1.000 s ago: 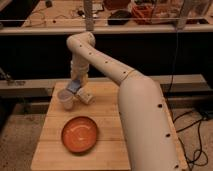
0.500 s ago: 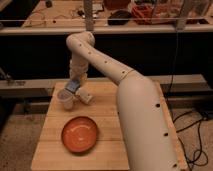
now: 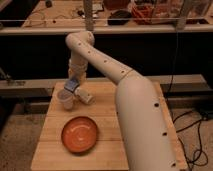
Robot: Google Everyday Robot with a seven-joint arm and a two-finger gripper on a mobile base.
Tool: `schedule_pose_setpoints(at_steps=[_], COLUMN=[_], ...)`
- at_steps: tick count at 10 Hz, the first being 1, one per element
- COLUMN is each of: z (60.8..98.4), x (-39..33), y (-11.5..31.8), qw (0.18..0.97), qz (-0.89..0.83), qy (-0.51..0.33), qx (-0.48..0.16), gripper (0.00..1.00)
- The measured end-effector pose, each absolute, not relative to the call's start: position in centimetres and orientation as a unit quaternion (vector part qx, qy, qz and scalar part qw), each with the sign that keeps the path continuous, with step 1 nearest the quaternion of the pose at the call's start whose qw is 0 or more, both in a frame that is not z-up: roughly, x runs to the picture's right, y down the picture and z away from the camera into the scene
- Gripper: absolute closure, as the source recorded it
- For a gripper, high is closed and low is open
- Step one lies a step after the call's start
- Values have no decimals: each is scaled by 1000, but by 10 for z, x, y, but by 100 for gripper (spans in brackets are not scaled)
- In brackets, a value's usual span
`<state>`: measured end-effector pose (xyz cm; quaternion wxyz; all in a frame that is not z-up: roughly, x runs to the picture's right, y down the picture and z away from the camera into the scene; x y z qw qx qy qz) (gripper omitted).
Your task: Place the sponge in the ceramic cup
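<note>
The white ceramic cup (image 3: 65,99) stands upright near the back left corner of the wooden table (image 3: 135,150). Just above its rim and slightly to the right hangs the blue-grey sponge (image 3: 70,84). My gripper (image 3: 72,83) points down from the white arm's wrist and is shut on the sponge. Whether the sponge touches the cup's rim I cannot tell.
A white-and-brown box (image 3: 84,96) lies right beside the cup. A round orange plate (image 3: 80,135) sits at the table's front left. My large white arm (image 3: 140,115) covers the table's right half. Behind the table run a dark shelf and metal rails (image 3: 30,82).
The gripper with the sponge has drifted slightly left, ending closer over the cup. The cup, box and plate have not moved.
</note>
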<state>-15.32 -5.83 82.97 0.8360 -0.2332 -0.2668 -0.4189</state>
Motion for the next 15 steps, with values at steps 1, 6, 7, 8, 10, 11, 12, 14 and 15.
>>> schedule_pose_setpoints(at_steps=[1,6,7,8,10,11,12,14,15], z=[829,827,826,826,825,826,826,826,826], x=[-156,-162,-164,-166,-167,-169,-170,-171,-171], y=[-59,-61,-60,-61,-60,-59,-59,-58,-57], qw=[834,828,827,826,823,821,820,817,816], qz=[-421,-432,-434,-436,-439,-442,-444,-448,-450], qy=[-270,-281,-283,-285,-289,-292,-294,-297,-299], qx=[-231,-220,-219,-217,-213,-211,-210,-207,-205], gripper=[99,99,99,99,99,99,99,99,99])
